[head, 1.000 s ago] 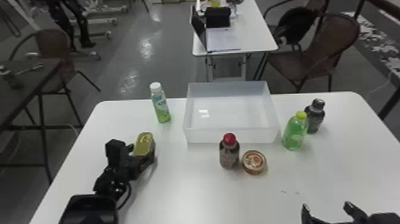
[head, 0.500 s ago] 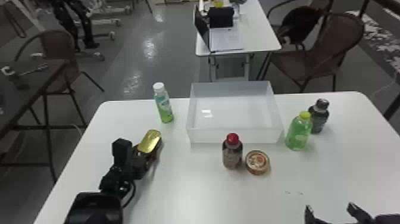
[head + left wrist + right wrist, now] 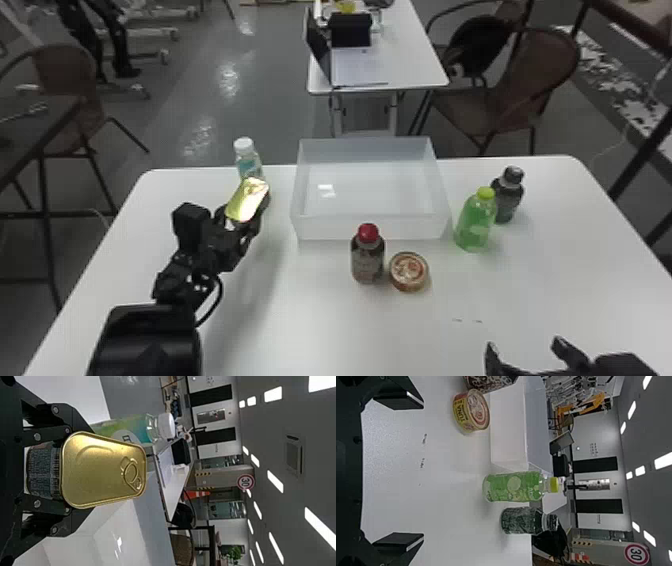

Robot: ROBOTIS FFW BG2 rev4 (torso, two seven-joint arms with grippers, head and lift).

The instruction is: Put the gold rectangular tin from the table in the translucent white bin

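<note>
Ring-pull on tin (left wrist view)

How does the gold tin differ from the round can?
The gold tin is rectangular; the round can is circular. The left gripper holds the tin aloft; the can rests on the table. The tin's lid is plain gold with a pull ring, the can's printed. Both have printed sides.

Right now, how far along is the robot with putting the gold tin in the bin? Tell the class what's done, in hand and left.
Done: the tin is gripped and clear of the table. In hand: the left pincer holds it up, to the left of the bin in the head view. Left: bringing it over the bin, lowering it and letting go.
</note>
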